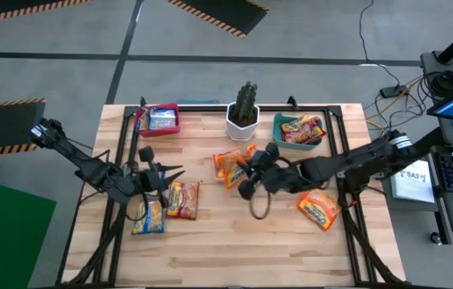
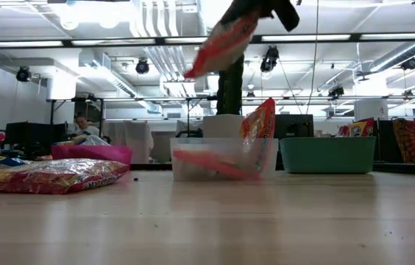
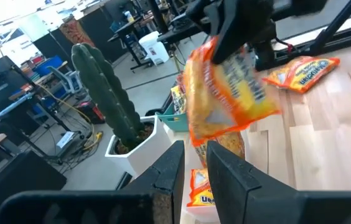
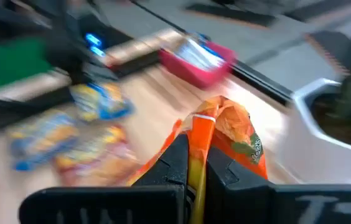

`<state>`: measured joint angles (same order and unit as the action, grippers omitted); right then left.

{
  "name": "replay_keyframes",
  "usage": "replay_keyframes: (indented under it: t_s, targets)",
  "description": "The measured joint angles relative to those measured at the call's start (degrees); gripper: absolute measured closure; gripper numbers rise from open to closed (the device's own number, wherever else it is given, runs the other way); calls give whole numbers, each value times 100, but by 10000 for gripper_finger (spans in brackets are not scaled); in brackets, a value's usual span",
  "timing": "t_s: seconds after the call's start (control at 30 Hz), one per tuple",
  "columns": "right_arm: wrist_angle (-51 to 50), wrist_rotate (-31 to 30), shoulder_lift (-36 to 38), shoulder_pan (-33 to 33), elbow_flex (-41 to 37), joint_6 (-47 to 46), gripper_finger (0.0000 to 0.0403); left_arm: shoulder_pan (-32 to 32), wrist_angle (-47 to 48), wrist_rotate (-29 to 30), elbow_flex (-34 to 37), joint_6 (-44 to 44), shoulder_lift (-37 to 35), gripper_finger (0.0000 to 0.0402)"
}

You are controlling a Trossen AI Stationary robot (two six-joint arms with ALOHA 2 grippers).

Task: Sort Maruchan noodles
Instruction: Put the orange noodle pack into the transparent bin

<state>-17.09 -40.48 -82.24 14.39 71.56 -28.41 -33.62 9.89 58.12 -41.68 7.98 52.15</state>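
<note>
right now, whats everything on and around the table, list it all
held noodle packet: one, orange, pinched in the right gripper above mid table
clear bin: one, mid table, holds orange packets
loose noodle packets on the wood: one orange at right, one red-orange and two yellow-and-blue at left
red bin: one, back left, holds blue-and-white packets
teal bin: one, back right, holds orange packets
cactus: one, green, in a white pot, back centre
table: light wood
left gripper: dark, empty, jaws slightly apart, over left side
right gripper: dark, shut on the packet
</note>
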Motion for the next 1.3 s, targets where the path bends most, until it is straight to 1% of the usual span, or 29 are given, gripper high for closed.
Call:
replay_keyframes:
  t_s: [0.13, 0.27, 0.5, 0.63, 0.77, 0.87, 1.07, 1.2, 1.3]
  targets:
    - [-1283, -23, -482, -263, 682, -247, 394, 10, -10, 7, 104, -91, 71, 350]
    - [-2326, -11, -1034, -497, 1229, -503, 394, 10, -1, 7, 186, -169, 135, 350]
    - [-3290, -5, -1955, -841, 1944, -504, 394, 8, -8, -6, 200, -305, 217, 350]
    - [-3850, -6, -2360, -994, 2313, -479, 394, 8, -14, -10, 200, -314, 280, 350]
    - [-4018, -17, -2686, -1074, 2541, -152, 394, 8, -7, -12, 200, -314, 351, 350]
    - [-4009, -46, -2931, -1092, 2680, 280, 394, 8, -9, -12, 200, -314, 408, 350]
    - [-4005, -322, -3374, -1097, 2785, 1300, 394, 8, -35, -12, 200, -315, 514, 350]
    - [-3992, -324, -3598, -1062, 2785, 1404, 394, 8, -35, -12, 200, -316, 566, 350]
    - [-3965, -326, -3661, -1014, 2785, 1300, 394, 8, -35, -12, 200, -316, 583, 350]
